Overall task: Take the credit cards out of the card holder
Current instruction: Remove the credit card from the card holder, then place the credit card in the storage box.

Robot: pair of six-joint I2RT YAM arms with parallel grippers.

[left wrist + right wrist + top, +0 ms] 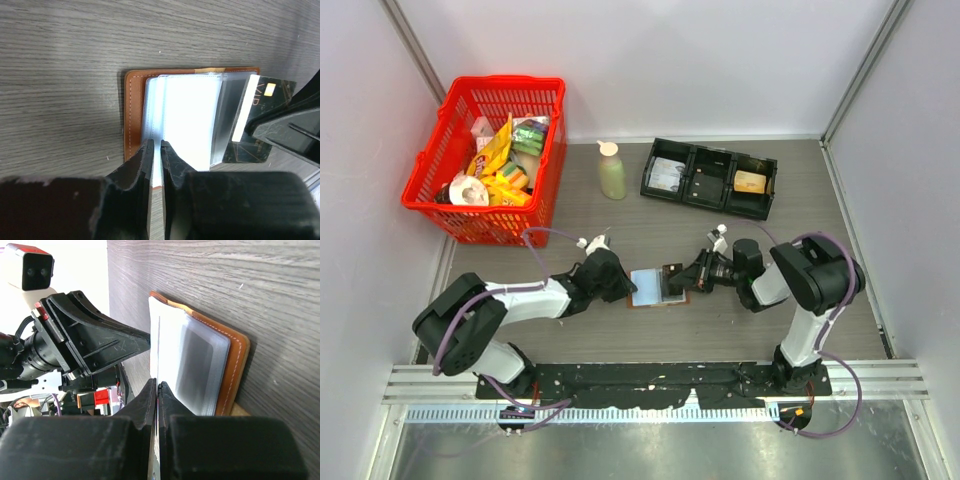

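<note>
Mid-frame on grey wood table [620,335]: brown card holder [648,287] lying open, clear sleeves [192,120] upward. Left gripper [156,148] pinched narrow on sleeve edge. Right gripper [157,388] clamped on dark gold-lettered credit card [262,107], partly out. Beyond: bottle [611,172], black tray [709,178]; red basket [490,160] upper left.

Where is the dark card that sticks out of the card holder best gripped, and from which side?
Grip the dark card by its bare chip end, which sticks out of the clear sleeve of the card holder. Come from the right arm's side and pinch its two flat faces; the rest is inside the sleeve.
</note>
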